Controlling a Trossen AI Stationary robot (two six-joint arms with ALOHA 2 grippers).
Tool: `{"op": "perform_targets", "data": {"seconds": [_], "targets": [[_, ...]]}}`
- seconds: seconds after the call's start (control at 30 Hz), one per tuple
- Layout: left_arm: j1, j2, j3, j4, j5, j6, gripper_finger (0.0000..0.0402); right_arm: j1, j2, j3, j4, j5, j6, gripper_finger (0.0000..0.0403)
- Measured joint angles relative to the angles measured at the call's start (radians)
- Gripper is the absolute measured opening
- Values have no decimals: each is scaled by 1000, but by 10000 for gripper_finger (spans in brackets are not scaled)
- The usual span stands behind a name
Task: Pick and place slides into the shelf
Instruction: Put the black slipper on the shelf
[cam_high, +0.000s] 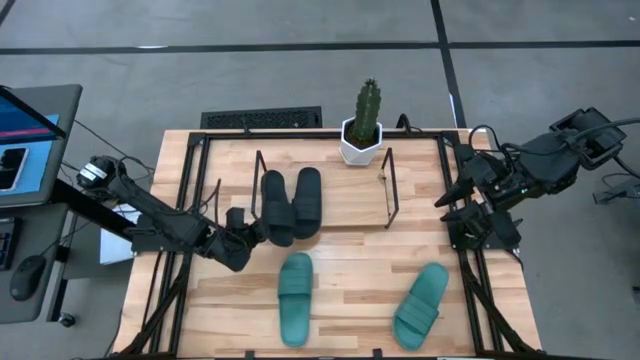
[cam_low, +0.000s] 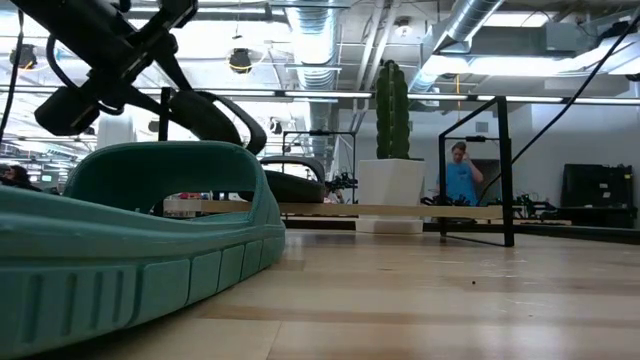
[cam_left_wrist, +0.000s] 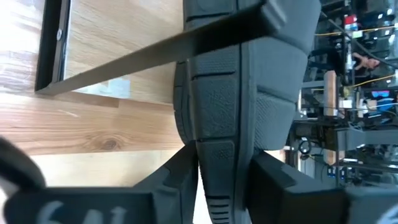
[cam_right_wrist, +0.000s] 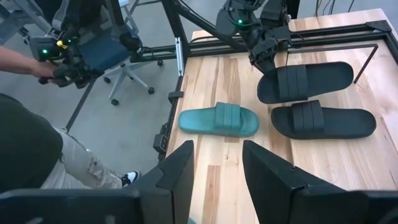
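Observation:
Two matte black slides lie side by side inside the shelf (cam_high: 390, 190) of thin black rods. My left gripper (cam_high: 258, 228) is shut on the left black slide (cam_high: 274, 205), and the right black slide (cam_high: 307, 200) rests flat beside it. Two teal slides (cam_high: 295, 297) (cam_high: 421, 303) lie sole-down on the near half of the table; one fills the low view's foreground (cam_low: 130, 250). My right gripper (cam_right_wrist: 217, 149) is open and waits by the table's right edge (cam_high: 447, 207), touching nothing. My left gripper (cam_left_wrist: 224, 165) pinches the left black slide's near end (cam_left_wrist: 224, 143) between its two fingers, one on each side of the sole's ribbed edge. It comes slanting from the table's left and near side, roughly across the slide. In the low view the strap (cam_low: 215, 115) stands raised above the table.
A cactus in a white pot (cam_high: 362, 125) stands at the far edge behind the shelf. The thicker black rig frame (cam_high: 470, 280) runs along both table sides. A person (cam_right_wrist: 37, 143) stands beyond the table's far side. Bare wood lies between the teal slides.

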Motion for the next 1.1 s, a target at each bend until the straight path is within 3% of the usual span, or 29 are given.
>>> {"op": "perform_targets", "data": {"seconds": [0.43, 0.93, 1.1], "targets": [[23, 0, 0, -5, 22, 56, 101, 0, 0, 0, 0, 0, -5, 128], [23, 0, 0, -31, 21, 51, 169, 0, 0, 0, 0, -1, -10, 128], [23, 0, 0, -30, 66, 51, 187, 0, 0, 0, 0, 0, -11, 129]]}}
